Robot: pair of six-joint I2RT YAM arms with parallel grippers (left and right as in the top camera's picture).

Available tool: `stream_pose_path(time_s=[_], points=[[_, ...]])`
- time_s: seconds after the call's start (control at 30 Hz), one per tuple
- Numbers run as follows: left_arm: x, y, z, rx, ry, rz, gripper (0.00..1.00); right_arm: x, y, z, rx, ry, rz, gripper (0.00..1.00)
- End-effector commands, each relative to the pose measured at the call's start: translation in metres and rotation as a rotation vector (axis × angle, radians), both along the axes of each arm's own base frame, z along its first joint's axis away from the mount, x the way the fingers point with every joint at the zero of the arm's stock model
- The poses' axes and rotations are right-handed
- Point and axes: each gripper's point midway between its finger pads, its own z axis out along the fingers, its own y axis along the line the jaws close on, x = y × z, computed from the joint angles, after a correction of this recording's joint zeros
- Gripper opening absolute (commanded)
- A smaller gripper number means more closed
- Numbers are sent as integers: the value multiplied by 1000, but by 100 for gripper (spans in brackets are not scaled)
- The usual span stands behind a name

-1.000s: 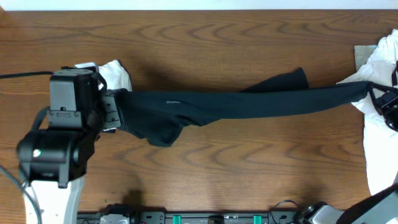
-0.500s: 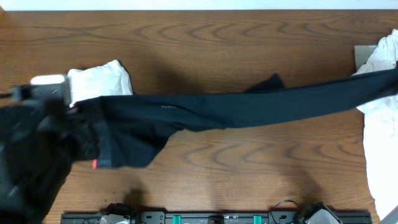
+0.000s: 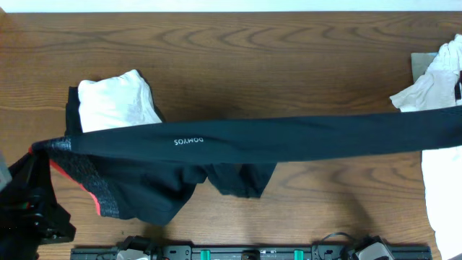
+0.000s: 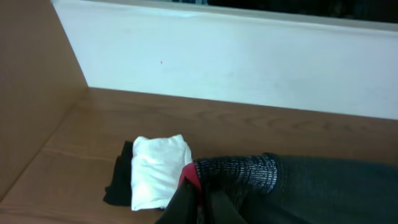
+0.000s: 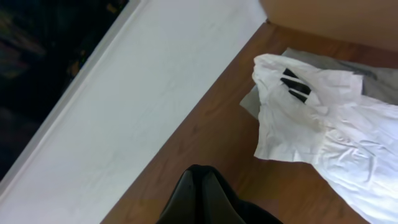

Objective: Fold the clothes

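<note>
The left gripper (image 4: 200, 198) was clamped on the grey-and-red elastic waistband (image 4: 239, 171) of the black trousers (image 3: 289, 141). The right gripper (image 5: 202, 190), also closed, appeared to pinch the end of one leg, though black fabric against black fingers hid the contact. The trousers' long axis ran straight from one gripper to the other, taut above the wooden table (image 3: 253, 50), with the spare leg sagging beneath. Just beyond the left gripper a folded white garment (image 4: 158, 171) lay on a black garment (image 4: 118, 183); beyond the right sprawled a crumpled white cloth (image 5: 323, 124).
</note>
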Motion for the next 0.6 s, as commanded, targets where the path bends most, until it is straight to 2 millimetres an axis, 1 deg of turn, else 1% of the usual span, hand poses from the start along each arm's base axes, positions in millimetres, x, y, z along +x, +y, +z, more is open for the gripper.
stream_pose_path(time_s=[0.0,0.1,0.17,0.23,0.3,0.37,0.5,0.57], points=[[22,-1,-7,33,56,11,6,1,-18,-17,40,56,-31,1],[53,-6,-24,51,154,10,6,6,-27,-40,104,117,-23,1],[79,-11,-38,65,232,8,6,12,-32,-53,123,150,1,1],[104,-21,-53,65,305,-17,6,20,-36,-65,127,180,31,1],[131,-27,-70,87,378,-33,6,27,-41,-78,141,220,32,1],[157,-32,-92,103,459,-36,6,33,-45,-93,144,280,28,1],[208,-41,-141,132,619,-40,6,48,-50,-127,148,412,24,1],[230,-45,-164,141,676,-41,6,61,-51,-145,144,467,36,1]])
